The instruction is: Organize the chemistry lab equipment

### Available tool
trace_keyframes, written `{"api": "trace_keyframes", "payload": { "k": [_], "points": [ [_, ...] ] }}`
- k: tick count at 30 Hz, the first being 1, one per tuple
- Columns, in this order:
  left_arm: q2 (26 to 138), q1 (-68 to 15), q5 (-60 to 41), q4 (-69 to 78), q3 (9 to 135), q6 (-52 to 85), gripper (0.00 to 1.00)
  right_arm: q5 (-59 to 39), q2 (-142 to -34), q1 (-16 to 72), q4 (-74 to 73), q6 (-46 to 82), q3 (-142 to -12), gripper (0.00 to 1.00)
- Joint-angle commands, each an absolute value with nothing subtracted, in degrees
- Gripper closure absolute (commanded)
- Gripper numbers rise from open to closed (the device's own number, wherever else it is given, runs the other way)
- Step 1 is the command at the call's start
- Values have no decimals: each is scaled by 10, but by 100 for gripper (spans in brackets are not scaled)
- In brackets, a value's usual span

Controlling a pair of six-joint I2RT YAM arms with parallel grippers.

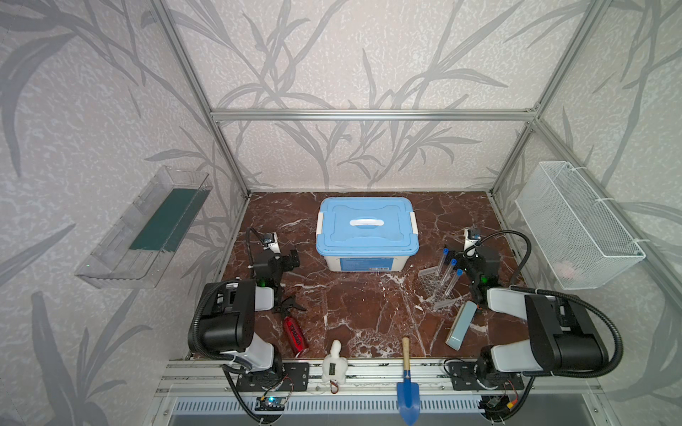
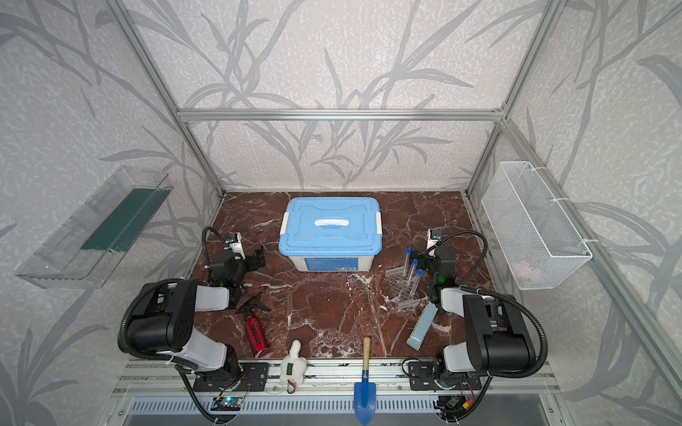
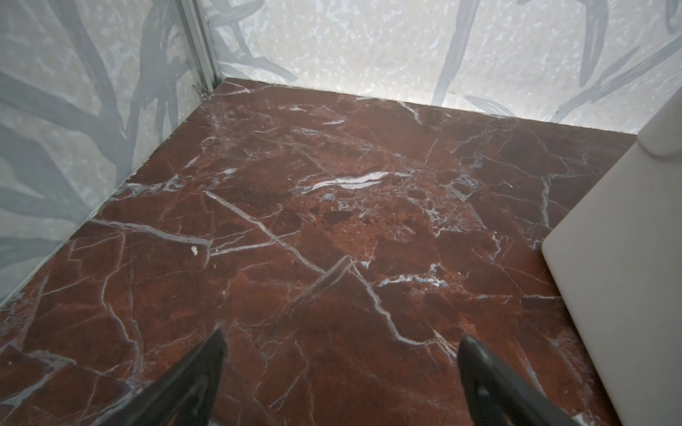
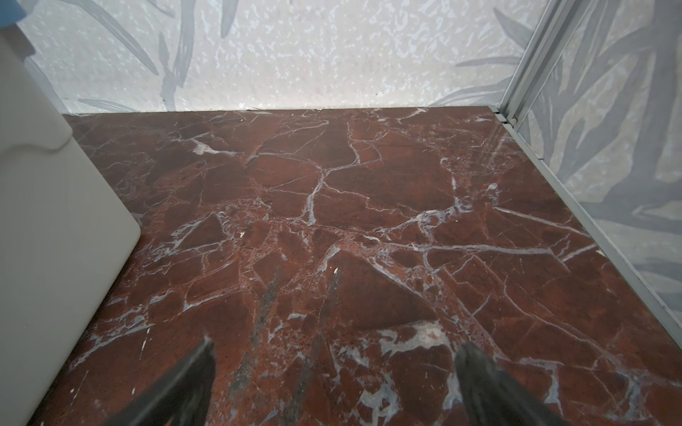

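A clear perforated tube rack (image 1: 432, 284) (image 2: 400, 284) stands on the right side of the marble table. Three long clear tubes with blue caps (image 1: 448, 274) (image 2: 412, 274) lean in it. My right gripper (image 1: 465, 258) (image 4: 336, 345) hovers just right of the tubes, points at the back wall, and is open with only bare marble between its fingers. My left gripper (image 1: 277, 259) (image 3: 341, 339) hangs at the left side of the table, also open and empty over bare marble. Neither wrist view shows the rack or the tubes.
A blue-lidded white box (image 1: 367, 228) (image 3: 609, 276) (image 4: 55, 221) sits at the back centre. A red canister (image 1: 294, 335), a white figurine (image 1: 334, 363), a blue trowel (image 1: 407, 383) and a pale blue bar (image 1: 461, 324) lie along the front. A wire basket (image 1: 575, 225) and a clear shelf (image 1: 147, 228) hang on the side walls.
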State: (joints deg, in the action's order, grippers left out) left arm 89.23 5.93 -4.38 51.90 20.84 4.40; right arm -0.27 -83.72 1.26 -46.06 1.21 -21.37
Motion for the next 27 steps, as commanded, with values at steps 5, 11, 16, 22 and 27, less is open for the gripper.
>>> {"api": "trace_keyframes", "payload": {
  "k": [5,11,16,22,27],
  "points": [
    [896,56,-63,541,214,21,1,52,-890,45,-527,-16,-213,1],
    [896,56,-66,543,212,20,1,55,-880,47,-500,-17,-219,1],
    [896,56,-66,545,212,20,1,53,-882,47,-507,-17,-218,1],
    [896,56,-65,544,212,20,1,57,-884,52,-488,-23,-229,1],
    [896,56,-65,543,213,20,1,56,-882,54,-496,-25,-224,1]
  ]
}}
